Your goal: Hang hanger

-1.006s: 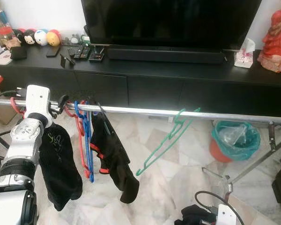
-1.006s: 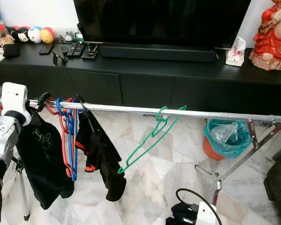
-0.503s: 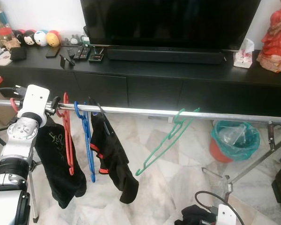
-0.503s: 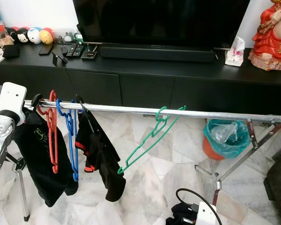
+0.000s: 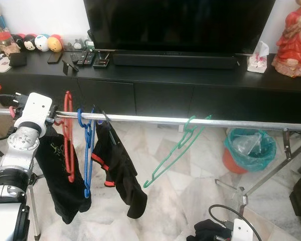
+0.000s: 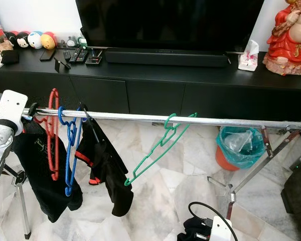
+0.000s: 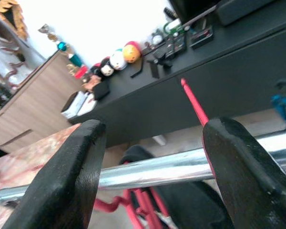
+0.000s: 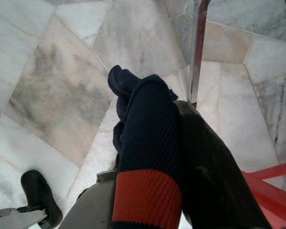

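A: Nearest first, quick. Right gripper (image 8: 148, 143)?
B: Low, well below the metal rail (image 5: 190, 121), clenched on a dark navy sock with an orange band (image 8: 145, 191). Marble floor (image 8: 52, 90) under it, a red plastic object just beside.

A: Left gripper (image 7: 152, 157)?
B: At the rail's left end. Black fingers (image 7: 69, 181) spread, released, spaced apart along the rail. Not grasping anything.

A: Task thing?
B: Red hanger on the rail (image 5: 68, 135), hooked over the rail right beside the left gripper, hanging free. In the left wrist view its red tip sits against the inner edge of one finger; can't tell if touching.

A: Rest of the rail, going away from the left gripper?
B: Black garment (image 5: 60, 175) hanging under the rail behind the red hanger. Next a blue hanger (image 5: 87, 155), then a black garment with red trim (image 5: 118, 170), then well apart a green hanger (image 5: 178, 150) hanging tilted near the rail's middle.

A: Beyond the rail?
B: Red bin with green liner (image 5: 248, 150) on the floor past the rail's right part. Behind the rail a black TV cabinet (image 5: 165, 90) with a soundbar (image 5: 175, 60), TV (image 5: 180, 25), remotes (image 5: 88, 56), round toy figures (image 5: 40, 42) at the left, tissue box (image 5: 257, 52) and red figurine (image 5: 293, 37) at the right.
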Controlling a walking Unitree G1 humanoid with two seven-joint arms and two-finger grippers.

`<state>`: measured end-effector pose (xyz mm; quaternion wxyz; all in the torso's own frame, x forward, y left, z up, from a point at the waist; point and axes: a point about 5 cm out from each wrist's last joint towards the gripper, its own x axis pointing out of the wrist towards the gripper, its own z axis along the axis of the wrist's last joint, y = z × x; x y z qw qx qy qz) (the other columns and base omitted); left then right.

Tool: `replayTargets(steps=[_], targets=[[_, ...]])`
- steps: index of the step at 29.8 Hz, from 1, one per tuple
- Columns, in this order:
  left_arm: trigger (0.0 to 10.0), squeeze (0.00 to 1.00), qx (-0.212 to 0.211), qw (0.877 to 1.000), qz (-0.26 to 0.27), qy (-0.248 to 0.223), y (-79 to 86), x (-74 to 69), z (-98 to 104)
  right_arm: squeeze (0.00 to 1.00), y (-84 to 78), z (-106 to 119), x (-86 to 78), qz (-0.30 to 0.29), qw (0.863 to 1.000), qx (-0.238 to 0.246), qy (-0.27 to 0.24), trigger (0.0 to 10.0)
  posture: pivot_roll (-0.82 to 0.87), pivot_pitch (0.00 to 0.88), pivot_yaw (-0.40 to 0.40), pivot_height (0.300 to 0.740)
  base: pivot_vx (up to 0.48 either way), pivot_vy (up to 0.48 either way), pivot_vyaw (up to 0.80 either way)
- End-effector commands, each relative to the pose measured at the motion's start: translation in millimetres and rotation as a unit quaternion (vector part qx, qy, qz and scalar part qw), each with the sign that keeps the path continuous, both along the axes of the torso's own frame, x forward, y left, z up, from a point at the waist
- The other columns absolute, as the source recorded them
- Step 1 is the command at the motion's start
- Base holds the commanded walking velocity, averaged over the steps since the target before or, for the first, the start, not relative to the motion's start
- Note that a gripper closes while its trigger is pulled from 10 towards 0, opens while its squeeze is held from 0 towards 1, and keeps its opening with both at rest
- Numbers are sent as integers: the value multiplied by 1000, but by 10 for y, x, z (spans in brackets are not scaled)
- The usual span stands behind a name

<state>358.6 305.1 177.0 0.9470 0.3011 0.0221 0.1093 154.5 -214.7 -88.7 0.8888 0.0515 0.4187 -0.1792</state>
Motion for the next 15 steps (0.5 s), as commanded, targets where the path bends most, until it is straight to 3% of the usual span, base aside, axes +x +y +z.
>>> replayTargets(steps=[1,5,10,15], targets=[[10000,0,10,998,27,58,104,-83,-215,0,15,-9,-13,2,1000,2,3,10000,56,49,29,740,0,0,0],[10000,0,56,996,29,67,119,-92,-217,0,17,-8,-11,3,1000,2,2,10000,59,48,28,740,0,0,0],[10000,0,45,997,23,60,80,-76,-214,0,19,-9,-10,3,1000,3,2,10000,55,48,30,740,0,0,0],[10000,0,14,1000,17,23,40,-61,-144,0,14,-9,-15,1,1000,2,3,10000,53,47,32,740,0,0,0]])
